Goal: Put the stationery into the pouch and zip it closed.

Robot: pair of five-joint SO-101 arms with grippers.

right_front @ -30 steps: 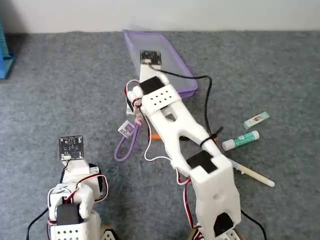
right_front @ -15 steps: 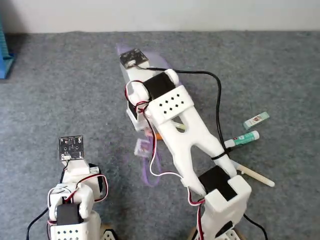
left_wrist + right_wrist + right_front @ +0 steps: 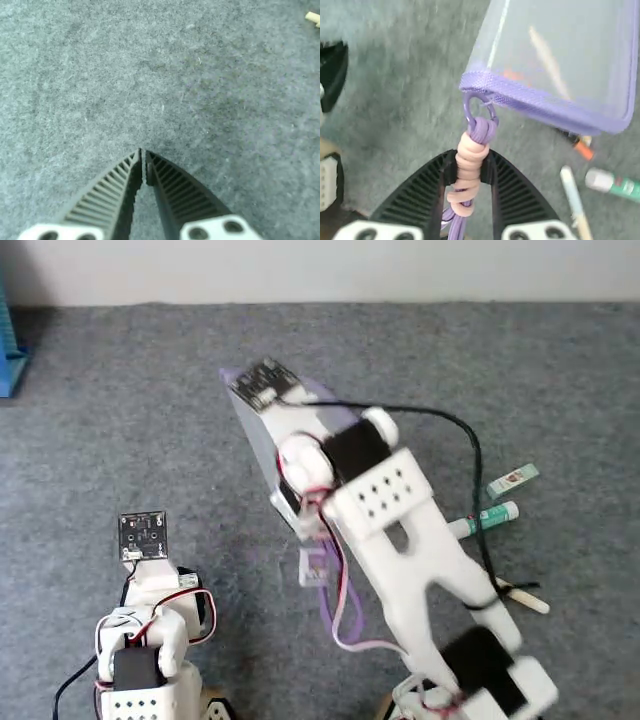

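Note:
The clear pouch with purple trim (image 3: pixel 560 60) hangs tilted off the carpet under the right arm, and appears in the high view as a lilac sheet (image 3: pixel 255 440). My right gripper (image 3: pixel 469 160) is shut on the coiled pink-and-purple cord (image 3: pixel 470 150) tied to the zipper ring. A pale stick and an orange shape show through the pouch wall; I cannot tell whether they are inside it. A glue stick (image 3: pixel 485 518), a small eraser box (image 3: pixel 513 479) and a wooden stick (image 3: pixel 520 595) lie on the carpet at the right. My left gripper (image 3: pixel 143 165) is shut over bare carpet at the near left.
An orange marker (image 3: pixel 580 147) lies on the carpet below the pouch. A white tag (image 3: pixel 315 567) and loose purple cord (image 3: pixel 335 605) dangle beside the right arm. A blue object (image 3: pixel 8 350) sits at the far left edge. Grey carpet covers the table.
The right arm has pulled back and swung, dragging the pouch by its cord off its flat spot at the back toward the middle. The left arm has stayed still.

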